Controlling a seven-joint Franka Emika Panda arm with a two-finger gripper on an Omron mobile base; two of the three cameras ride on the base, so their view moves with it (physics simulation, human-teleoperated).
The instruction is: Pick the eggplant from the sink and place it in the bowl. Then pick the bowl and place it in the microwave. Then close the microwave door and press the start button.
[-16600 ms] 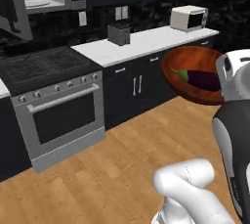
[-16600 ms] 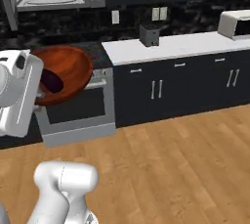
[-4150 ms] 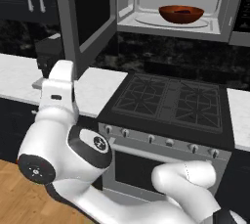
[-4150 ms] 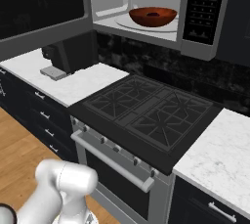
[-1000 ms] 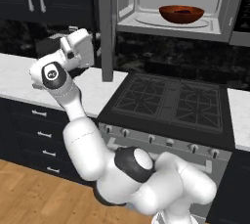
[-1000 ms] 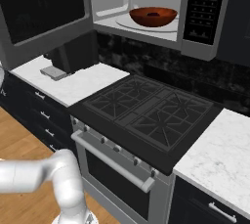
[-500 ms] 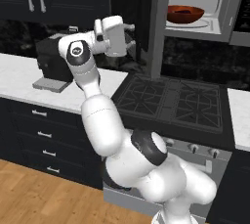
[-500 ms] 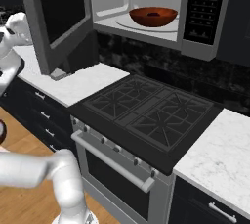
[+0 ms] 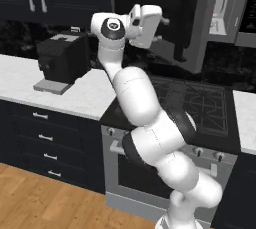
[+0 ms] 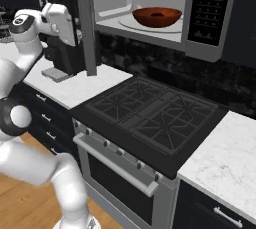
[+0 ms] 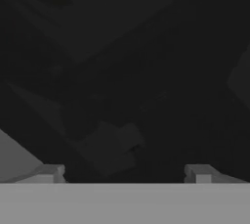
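Observation:
The microwave (image 10: pixel 200 48) hangs over the stove with its cavity showing. On its turntable sits the reddish-brown bowl (image 10: pixel 156 17); the inside is dark and I cannot make out the eggplant. The microwave door (image 9: pixel 182 20) is partly swung in and shows edge-on as the door (image 10: pixel 90 30) in the right base view. My gripper (image 9: pixel 162 24) is raised against the door's outer face; the gripper (image 10: pixel 76 25) sits just left of the door edge. In the hand view my gripper (image 11: pixel 124 173) is open, fingertips (image 11: pixel 49 173) wide apart, facing dark glass.
The black stove (image 10: pixel 155 110) with oven knobs lies below the microwave. A dark coffee machine (image 9: pixel 62 60) stands on the white counter (image 9: pixel 75 95) to the left. The microwave's button panel (image 10: pixel 209 5) is at the cavity's right. White counter (image 10: pixel 225 163) continues right of the stove.
My hand has swung right and up, pushing the microwave door, which has turned from wide open toward the cavity. The bowl has stayed on the turntable.

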